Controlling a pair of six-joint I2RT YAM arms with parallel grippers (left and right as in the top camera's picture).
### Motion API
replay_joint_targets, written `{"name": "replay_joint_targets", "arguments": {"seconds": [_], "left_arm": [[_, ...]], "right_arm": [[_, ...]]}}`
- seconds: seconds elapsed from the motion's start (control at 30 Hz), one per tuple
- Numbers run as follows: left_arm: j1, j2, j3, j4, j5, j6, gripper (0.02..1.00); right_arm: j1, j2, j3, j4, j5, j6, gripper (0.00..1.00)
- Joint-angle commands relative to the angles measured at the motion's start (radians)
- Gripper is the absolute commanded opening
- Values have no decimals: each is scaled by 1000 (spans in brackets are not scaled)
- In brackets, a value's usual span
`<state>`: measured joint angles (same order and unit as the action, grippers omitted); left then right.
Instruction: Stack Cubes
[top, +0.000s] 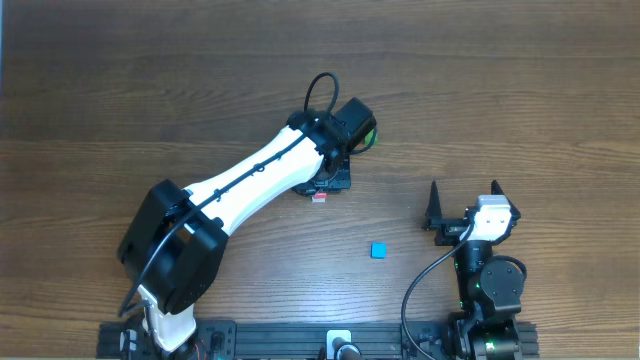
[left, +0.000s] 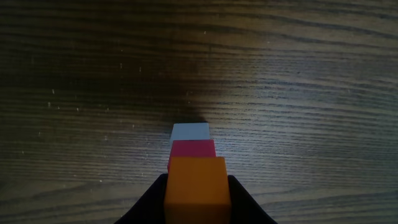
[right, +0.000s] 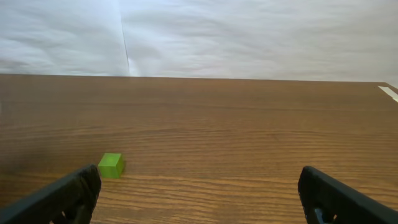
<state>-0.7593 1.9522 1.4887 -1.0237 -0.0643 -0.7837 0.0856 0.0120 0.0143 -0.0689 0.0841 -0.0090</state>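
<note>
A wooden table (top: 150, 80) carries two robot arms, their bases along its near edge. The left arm reaches out to about the middle of the table. Its left gripper (top: 322, 180) has its two fingers (left: 244, 204) closed against the sides of an orange cube (left: 196, 186). Directly under the orange cube is a red cube (left: 193, 148), and under that a white cube (left: 191, 131), the three lined up one above another. Whether the orange cube is resting on the red one cannot be told.

A blue cube (top: 378, 250) lies alone nearer the near edge, a little right of the middle. A green cube (right: 111, 165) sits beyond the stack, toward the far edge, partly behind the left arm's wrist.

The right gripper (top: 465, 205) is near the table's right side, fingers spread wide and holding nothing.
</note>
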Motion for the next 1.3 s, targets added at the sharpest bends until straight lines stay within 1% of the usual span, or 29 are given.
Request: {"name": "replay_joint_targets", "arguments": {"seconds": [0.03,1.3], "left_arm": [[14,-21,16,-1,-8,-18,40],[17,-47,16,-28,15,-17,40]], "right_arm": [[-6,-6,-9,2,-9,-7,991],[-6,-6,-9,2,-9,-7,991]]}}
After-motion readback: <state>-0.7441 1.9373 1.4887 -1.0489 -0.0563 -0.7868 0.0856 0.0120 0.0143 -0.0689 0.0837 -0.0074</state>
